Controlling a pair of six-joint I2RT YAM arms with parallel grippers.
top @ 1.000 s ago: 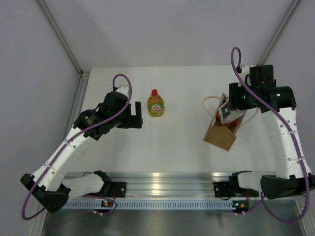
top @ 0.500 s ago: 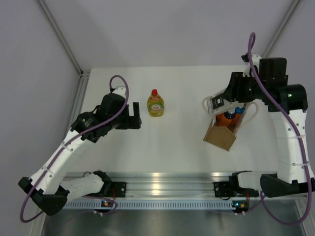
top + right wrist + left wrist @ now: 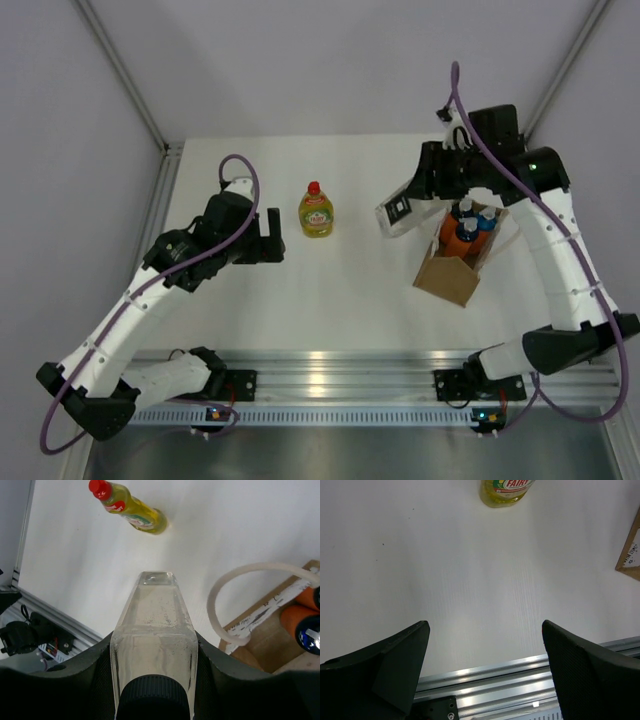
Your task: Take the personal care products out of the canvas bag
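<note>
My right gripper (image 3: 153,642) is shut on the whitish rectangular bottle (image 3: 154,615), its dark cap (image 3: 152,700) toward the wrist. In the top view this bottle (image 3: 397,215) hangs above the table, left of the canvas bag (image 3: 448,278). The tan bag stands open with orange, blue-topped bottles (image 3: 462,230) inside and a white loop handle (image 3: 235,592). The yellow-green bottle with red cap (image 3: 315,210) stands on the table at the back centre. My left gripper (image 3: 270,238) is open and empty (image 3: 485,655), just left of that bottle (image 3: 506,489).
The aluminium rail (image 3: 330,365) runs along the near table edge. White walls and frame posts (image 3: 125,75) close in the back and sides. A corner of the bag (image 3: 631,550) shows at the right edge of the left wrist view.
The right arm has lifted the whitish bottle out of the bag and carried it left, clear of the bag's mouth. The left arm has barely moved.
</note>
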